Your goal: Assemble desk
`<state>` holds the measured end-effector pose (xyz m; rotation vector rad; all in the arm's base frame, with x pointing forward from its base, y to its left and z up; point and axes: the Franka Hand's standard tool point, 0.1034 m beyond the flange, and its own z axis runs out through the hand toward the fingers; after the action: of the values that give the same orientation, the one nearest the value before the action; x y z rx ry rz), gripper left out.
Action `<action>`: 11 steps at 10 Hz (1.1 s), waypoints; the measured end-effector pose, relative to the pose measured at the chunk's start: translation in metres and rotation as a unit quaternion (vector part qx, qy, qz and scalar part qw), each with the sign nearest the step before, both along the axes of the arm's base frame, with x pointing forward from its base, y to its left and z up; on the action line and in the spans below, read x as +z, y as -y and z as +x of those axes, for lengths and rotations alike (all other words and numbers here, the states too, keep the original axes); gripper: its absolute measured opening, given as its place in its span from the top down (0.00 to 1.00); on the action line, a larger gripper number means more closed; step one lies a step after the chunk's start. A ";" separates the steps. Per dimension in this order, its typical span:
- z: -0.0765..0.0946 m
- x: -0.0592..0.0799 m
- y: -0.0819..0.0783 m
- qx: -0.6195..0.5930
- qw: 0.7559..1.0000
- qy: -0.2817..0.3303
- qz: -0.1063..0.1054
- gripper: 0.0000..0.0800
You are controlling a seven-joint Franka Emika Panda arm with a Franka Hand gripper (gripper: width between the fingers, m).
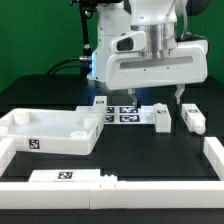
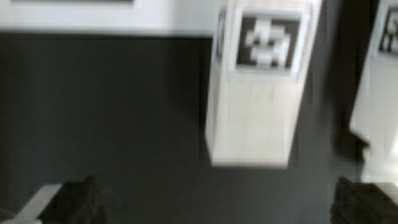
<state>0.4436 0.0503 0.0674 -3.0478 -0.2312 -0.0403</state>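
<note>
Leg-pickup step, I judge; gripper open and empty above a tagged leg; next: descend, straddle leg squarely, close; tabletop lies well apart.

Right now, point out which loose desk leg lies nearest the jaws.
The leg just on the exterior view's right of the marker board: the open jaws hang over it, while its neighbour lies farther right.

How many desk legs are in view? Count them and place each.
4: middle leg below the open pincer; right leg beside it, toward the exterior view's right; front leg lying along the front wall; fourth leg at the tabletop's back right corner, left of the marker board.
</note>
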 end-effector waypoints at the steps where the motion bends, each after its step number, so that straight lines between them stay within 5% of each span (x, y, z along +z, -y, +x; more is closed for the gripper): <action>1: 0.026 0.011 0.008 0.009 1.000 0.009 0.006 0.19; 5: 0.021 0.003 0.009 0.014 1.000 0.009 0.003 0.19; 7: 0.053 0.008 0.026 0.038 0.999 -0.008 0.012 0.19; 9: 0.104 0.019 0.023 0.084 0.996 -0.018 0.022 0.19; 11: 0.112 0.028 0.019 0.093 0.996 -0.006 0.017 0.19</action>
<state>0.5559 0.0313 0.0955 -2.9780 -0.5064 -0.0124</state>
